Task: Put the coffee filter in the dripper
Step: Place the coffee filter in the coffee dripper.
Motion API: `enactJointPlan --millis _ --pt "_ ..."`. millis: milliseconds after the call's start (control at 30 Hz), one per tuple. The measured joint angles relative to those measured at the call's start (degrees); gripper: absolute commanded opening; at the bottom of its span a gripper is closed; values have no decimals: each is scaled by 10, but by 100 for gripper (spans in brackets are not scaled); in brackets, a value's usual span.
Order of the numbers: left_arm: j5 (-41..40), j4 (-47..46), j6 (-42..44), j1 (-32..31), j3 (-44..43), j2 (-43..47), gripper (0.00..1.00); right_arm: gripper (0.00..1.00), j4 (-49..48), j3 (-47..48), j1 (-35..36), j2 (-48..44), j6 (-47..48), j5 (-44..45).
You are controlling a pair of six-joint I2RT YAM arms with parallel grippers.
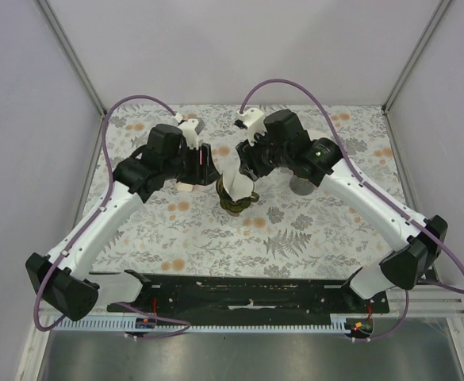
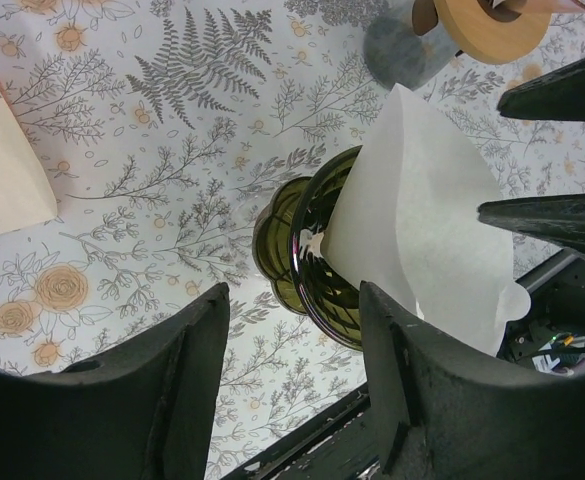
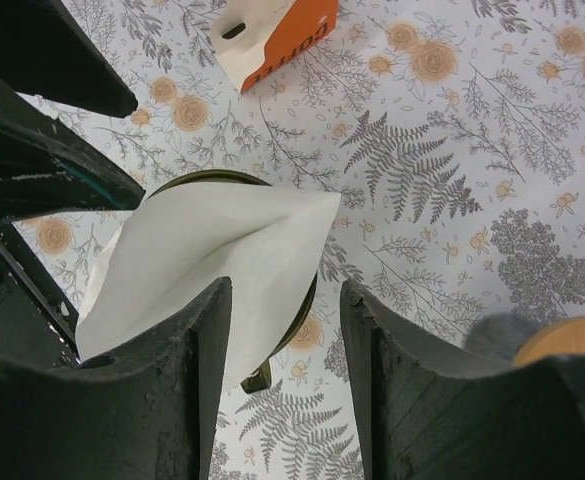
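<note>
An olive-green glass dripper stands on the floral cloth at the table's middle. A white paper coffee filter sits in its mouth, standing up tall and leaning. In the left wrist view the filter rises out of the dripper. In the right wrist view the filter covers most of the dripper rim. My left gripper is open and empty, just left of the dripper. My right gripper is open, hovering over the filter's edge without clamping it.
An orange and white coffee box lies on the cloth left of the dripper, and its cream side shows in the left wrist view. A grey cup with a wooden lid stands right of the dripper, under the right arm.
</note>
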State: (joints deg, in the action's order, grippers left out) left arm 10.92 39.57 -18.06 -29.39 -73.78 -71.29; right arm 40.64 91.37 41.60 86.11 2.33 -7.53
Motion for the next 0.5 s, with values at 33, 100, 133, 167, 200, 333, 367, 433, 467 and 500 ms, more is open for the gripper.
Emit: enactJointPlan --millis 33,100,133,167,200,333,367,433,467,500 --pt "1 0 1 0 0 -3 62 55 -5 -1 1 5 -2 -2" --pt "2 -2 4 0 -1 -7 62 55 -15 -7 2 17 -6 -2" --pt "2 -2 6 0 -3 -9 62 55 -17 -10 2 23 -8 -2" --pt "2 -2 8 0 -6 -11 62 54 -19 -13 2 30 -10 -3" --pt "2 -2 10 0 -12 -14 62 53 -21 -16 3 38 -11 -3" --pt "1 -4 20 0 -44 -23 63 50 -25 -22 10 63 -14 1" --pt "2 -7 22 0 -49 -23 64 50 -25 -22 14 68 -15 6" --pt "2 -12 23 0 -53 -23 65 50 -25 -22 28 77 -14 21" --pt "3 -13 23 0 -52 -23 66 50 -24 -22 33 80 -14 26" --pt "4 -15 23 0 -47 -23 66 50 -24 -22 38 84 -14 33"
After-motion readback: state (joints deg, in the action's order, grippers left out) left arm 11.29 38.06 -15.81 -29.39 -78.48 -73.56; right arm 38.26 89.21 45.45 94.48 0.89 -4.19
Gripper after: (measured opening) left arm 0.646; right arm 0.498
